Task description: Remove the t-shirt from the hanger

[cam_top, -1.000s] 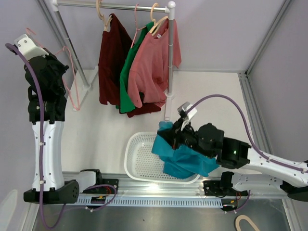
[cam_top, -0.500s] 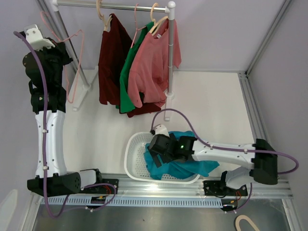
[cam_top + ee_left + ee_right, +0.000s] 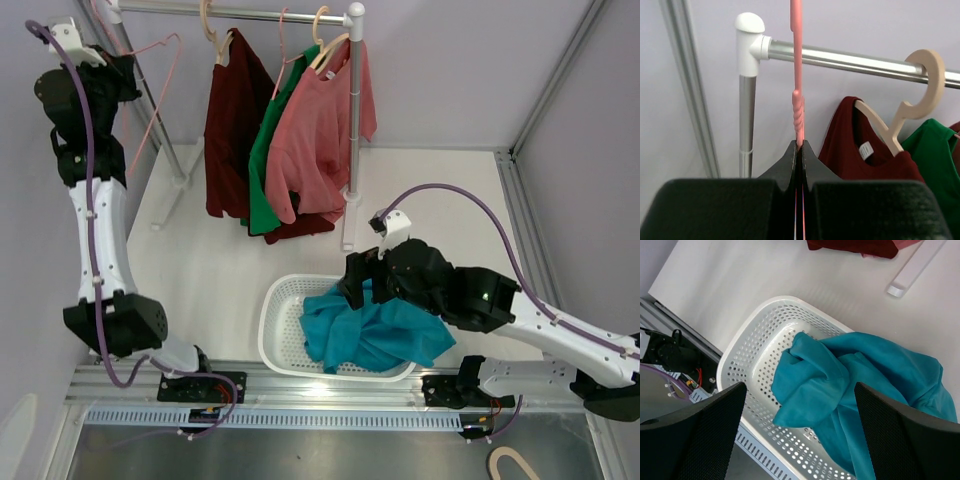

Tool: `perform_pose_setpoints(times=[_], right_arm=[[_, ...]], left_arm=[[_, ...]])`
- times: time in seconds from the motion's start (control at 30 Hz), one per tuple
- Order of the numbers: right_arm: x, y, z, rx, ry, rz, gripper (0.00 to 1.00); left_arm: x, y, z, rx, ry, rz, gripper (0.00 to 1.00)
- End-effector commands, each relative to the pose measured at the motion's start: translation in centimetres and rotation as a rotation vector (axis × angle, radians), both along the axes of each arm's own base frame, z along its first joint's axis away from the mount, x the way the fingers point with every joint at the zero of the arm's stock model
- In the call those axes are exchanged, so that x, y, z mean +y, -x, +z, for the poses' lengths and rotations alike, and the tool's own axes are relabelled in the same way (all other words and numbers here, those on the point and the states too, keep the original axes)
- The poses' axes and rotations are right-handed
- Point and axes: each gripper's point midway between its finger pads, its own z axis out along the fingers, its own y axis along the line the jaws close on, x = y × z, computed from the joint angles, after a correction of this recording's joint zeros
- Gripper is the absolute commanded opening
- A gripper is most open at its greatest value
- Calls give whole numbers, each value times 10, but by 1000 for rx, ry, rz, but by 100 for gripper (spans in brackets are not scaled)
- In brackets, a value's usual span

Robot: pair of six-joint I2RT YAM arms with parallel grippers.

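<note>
T-shirt (image 3: 375, 335) heaped in basket (image 3: 280, 330) at lower centre, spilling over right rim under spread, empty right gripper (image 3: 800, 386), at risk of sliding out; left gripper (image 3: 799, 147) pinching bare hanger (image 3: 796, 75) at upper left, liable to clip rail (image 3: 850, 57) if swung.

White arm links (image 3: 97, 235), black joints (image 3: 440, 285), purple cables (image 3: 445, 188), black textured claw fingers (image 3: 695, 435)

No legible text — collar tag (image 3: 866, 150) too blurred
</note>
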Motion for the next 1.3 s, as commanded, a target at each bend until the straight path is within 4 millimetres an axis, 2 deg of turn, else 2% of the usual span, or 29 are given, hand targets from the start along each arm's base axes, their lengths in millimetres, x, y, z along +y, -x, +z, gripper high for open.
perform_pose_setpoints(times=[0.0, 0.03, 0.1, 0.13, 0.17, 0.2, 0.23, 0.27, 0.3, 0.4, 0.53, 0.57, 0.67, 0.77, 0.8, 0.83, 0.9, 1.0, 1.03, 1.17, 1.23, 1.27], right_arm=[[-4, -2, 4, -43, -10, 13, 94], [-5, -3, 6, -53, -14, 15, 95], [-4, -3, 15, -75, -39, 29, 94], [-4, -3, 19, -89, -42, 39, 95], [-3, -4, 20, -94, -41, 42, 95], [-3, -5, 21, -99, -37, 47, 95], [-2, -6, 23, -103, -33, 45, 95], [-2, -7, 22, -103, -29, 45, 95], [0, -8, 21, -97, -27, 45, 95], [1, -9, 20, -93, -39, 38, 95], [3, -11, 21, -95, -56, 26, 95], [3, -11, 22, -96, -59, 28, 95], [3, -10, 24, -95, -71, 31, 95], [4, -9, 22, -84, -79, 33, 95], [5, -8, 21, -82, -78, 37, 95], [4, -8, 21, -80, -84, 37, 95], [4, -6, 19, -72, -90, 37, 95], [4, -3, 18, -65, -98, 51, 95], [3, -3, 19, -65, -101, 49, 95], [1, -1, 16, -62, -99, 51, 95], [3, 0, 14, -59, -104, 59, 95], [3, 0, 14, -59, -108, 59, 95]], left_arm=[[-13, -4, 46, -117, -59, -119, 1], [-9, -18, 43, -113, -63, -129, 1], [-16, -30, 41, -116, -67, -186, 1], [-15, -39, 49, -142, -71, -194, 1], [-14, -46, 47, -138, -52, -205, 1], [-17, -41, 69, -188, -69, -212, 1], [-16, -47, 66, -179, -64, -219, 1], [-11, -67, 49, -146, -40, -226, 1], [-13, -61, 68, -192, -57, -231, 1], [-4, -83, 44, -139, -10, -219, 1], [0, -93, 27, -103, 8, -204, 1], [0, -97, 15, -74, 19, -202, 1], [3, -102, -1, -27, 21, -192, 1], [6, -103, -10, 1, 18, -178, 1], [6, -100, -7, -1, 17, -168, 6], [11, -100, -8, 3, 28, -142, 16], [15, -93, -1, 2, 46, -107, 23], [22, -83, 10, -12, 66, -52, 26], [22, -74, 19, -23, 70, -38, 30], [19, -47, 45, -56, 60, -4, 29], [11, -34, 54, -68, 58, -10, 27], [1, -18, 67, -94, 51, -22, 27]])
